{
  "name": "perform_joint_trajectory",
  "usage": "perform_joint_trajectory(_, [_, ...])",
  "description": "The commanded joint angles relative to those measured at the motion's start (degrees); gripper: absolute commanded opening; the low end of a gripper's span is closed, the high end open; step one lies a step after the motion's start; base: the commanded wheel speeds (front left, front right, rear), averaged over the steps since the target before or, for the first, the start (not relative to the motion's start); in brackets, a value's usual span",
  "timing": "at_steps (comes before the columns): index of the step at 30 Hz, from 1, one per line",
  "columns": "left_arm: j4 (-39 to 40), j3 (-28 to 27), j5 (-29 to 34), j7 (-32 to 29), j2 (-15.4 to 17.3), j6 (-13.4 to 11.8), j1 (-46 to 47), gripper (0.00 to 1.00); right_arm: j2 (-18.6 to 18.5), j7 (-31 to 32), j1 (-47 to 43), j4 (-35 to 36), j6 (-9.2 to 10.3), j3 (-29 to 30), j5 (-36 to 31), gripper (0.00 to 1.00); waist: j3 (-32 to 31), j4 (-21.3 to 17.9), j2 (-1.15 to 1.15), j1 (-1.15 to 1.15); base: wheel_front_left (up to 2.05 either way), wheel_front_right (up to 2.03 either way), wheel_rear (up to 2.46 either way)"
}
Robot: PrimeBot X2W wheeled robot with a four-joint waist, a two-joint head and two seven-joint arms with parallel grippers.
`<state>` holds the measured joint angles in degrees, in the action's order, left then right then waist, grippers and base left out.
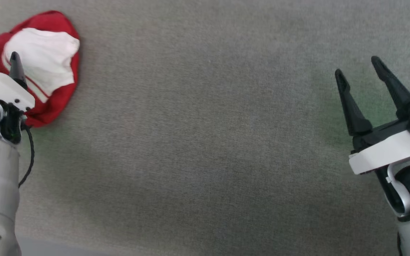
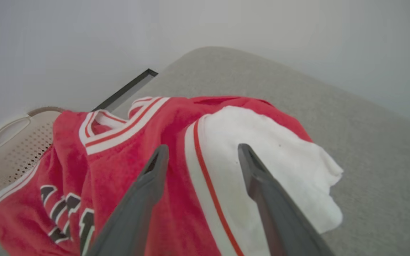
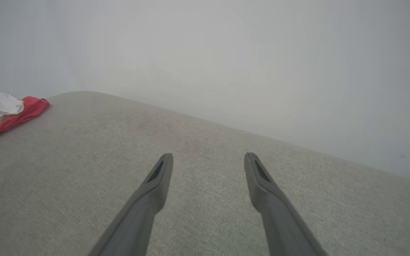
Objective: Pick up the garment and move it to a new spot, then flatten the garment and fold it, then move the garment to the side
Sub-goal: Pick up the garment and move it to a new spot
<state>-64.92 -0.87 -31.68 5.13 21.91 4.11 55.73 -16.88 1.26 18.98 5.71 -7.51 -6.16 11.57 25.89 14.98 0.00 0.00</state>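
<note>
From my station, the task looks to be at its very start. The garment (image 1: 48, 67) lies in a crumpled heap at the far left of the grey counter (image 1: 205, 149), close to its edge. One white sleeve (image 2: 272, 167) is flopped on top of the red body, and the dark lettering (image 2: 66, 209) is half lost in the folds. It is neither flat nor folded, so I judge both of those steps are undone, and the final move to the side is undone too. I can't tell from the heap alone whether this is its starting place or the new spot.

My left end effector (image 2: 202, 148) is spread wide and holds nothing. In the left wrist view its fingers straddle the striped seam where the sleeve meets the red cloth, aimed down at the bundle. I can't make out whether the tips touch the fabric or hang just above it. That looks to me like the approach for a first pinch.

My right end effector (image 1: 358, 67) is also wide and empty. It sits well apart from the garment at the right of the counter, over bare cloth.

What's left, as I read it, is to close on the cloth, lift and carry it to open counter, spread it, fold it and slide it aside.
</note>
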Motion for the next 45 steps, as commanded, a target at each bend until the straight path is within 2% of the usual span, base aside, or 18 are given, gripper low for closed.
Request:
perform_joint_trajectory(1, [-1.67,-0.05,-0.06,-1.19,-0.09,-0.99,1.63,1.0,-0.23,0.38,0.79,0.92,0.03,0.12,-0.23,1.0,2.37,-1.48,0.0,0.0,0.0,0.0,0.0])
perform_joint_trajectory(6, [-6.36,0.65,-0.15,-7.01,0.2,-2.32,5.67,1.0,-0.81,1.68,0.97,3.25,0.04,1.02,-0.45,1.0,5.47,-2.44,0.0,0.0,0.0,0.0,0.0])
perform_joint_trajectory(12, [-9.03,1.88,-0.42,-18.89,-0.86,-3.73,6.17,1.0,-1.46,3.05,0.72,5.9,0.04,1.63,-0.71,1.0,7.96,-2.96,0.0,0.0,0.0,0.0,0.0])
perform_joint_trajectory(16, [-10.18,2.25,-1.78,-28.82,-2.72,-2.9,4.61,1.0,-1.53,3.74,0.74,7.06,0.03,1.76,-0.79,1.0,8.85,-3.17,0.0,0.0,0.0,0.0,0.0])
perform_joint_trajectory(22, [-10.88,2.57,-2.59,-34.56,-4.48,-2.69,3.58,1.0,-1.49,4.47,1.32,7.96,0.03,1.77,-1.06,1.0,9.58,-3.32,0.0,0.0,0.0,0.0,0.0])
perform_joint_trajectory(23, [-10.94,2.42,-2.85,-34.66,-4.55,-2.87,3.57,0.34,-1.48,4.52,1.34,7.98,0.04,1.82,-1.06,1.0,9.57,-3.36,0.0,0.0,0.0,0.0,0.0])
perform_joint_trajectory(24, [-10.93,2.39,-2.81,-34.15,-4.52,-2.85,3.56,0.0,-1.45,4.5,1.34,7.95,0.04,1.87,-1.1,1.0,9.52,-3.38,0.0,0.0,0.0,0.0,0.0])
perform_joint_trajectory(31, [-9.37,2.98,-1.63,-27.22,0.0,-0.89,5.71,0.0,-0.52,2.87,0.38,6.11,0.04,3.03,-0.92,1.0,6.43,-2.85,0.0,0.0,0.0,0.0,0.0])
perform_joint_trajectory(36, [-7.13,4.19,-0.37,-22.31,4.67,0.73,9.12,0.0,1.14,0.84,-1.11,3.87,0.04,3.87,-0.78,1.0,1.62,-2.12,0.0,0.0,0.0,0.0,0.0])
perform_joint_trajectory(45, [-2.72,8.32,2.9,-18.73,7.26,2.49,12.73,0.0,3.82,-2.21,-3.81,0.42,0.03,5.54,-0.35,1.0,-6.69,-0.56,0.0,0.0,0.0,0.0,0.0])
